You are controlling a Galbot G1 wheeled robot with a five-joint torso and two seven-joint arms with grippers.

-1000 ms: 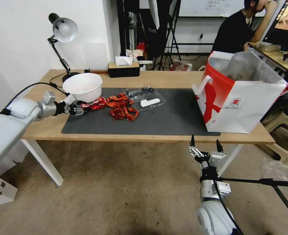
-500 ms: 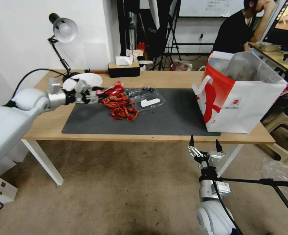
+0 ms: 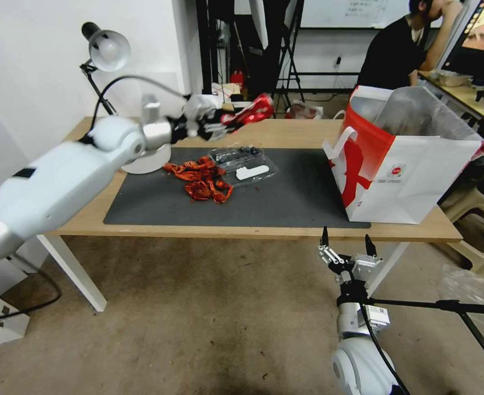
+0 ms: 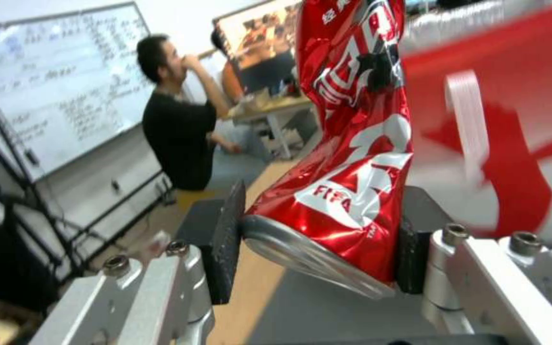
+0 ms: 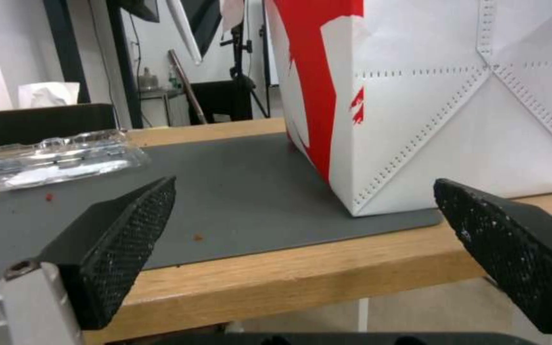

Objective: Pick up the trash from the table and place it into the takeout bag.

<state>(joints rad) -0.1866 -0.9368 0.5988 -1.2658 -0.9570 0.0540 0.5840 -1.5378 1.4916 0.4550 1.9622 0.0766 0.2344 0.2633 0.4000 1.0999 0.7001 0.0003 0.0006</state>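
Currently the left gripper (image 3: 215, 125) is up in the air over the far side of the table (image 3: 285, 133), clamped on a crushed red can (image 3: 251, 113). Left wrist view confirms it: both pads (image 4: 226, 239) pressed against the can (image 4: 346, 158) near its silver end, can body sticking out past the fingertips. Can is clear of the tabletop and sits between the desk lamp (image 3: 106, 49) side and the takeout bag (image 3: 403, 159), well short of the bag.

Right gripper (image 3: 346, 246) is parked low in front of the table's near edge, about level with the tabletop, fingers spread wide with nothing between them. Right wrist view shows the two black pads (image 5: 122, 239) far apart, facing the bag's (image 5: 455, 105) lower corner.

Bag stands upright on the right end of the dark grey mat (image 3: 296, 203), mouth open, foil lining visible.

On the mat:
- pile of red crayfish shells (image 3: 200, 178), left of centre
- clear plastic clamshell (image 3: 243, 163) just beside it, touching or overlapping the pile's far-right edge
- white bowl (image 3: 146, 162) at the mat's far-left corner, partly hidden behind the left arm

Black tissue box (image 5: 43, 123) is at the table's back edge.
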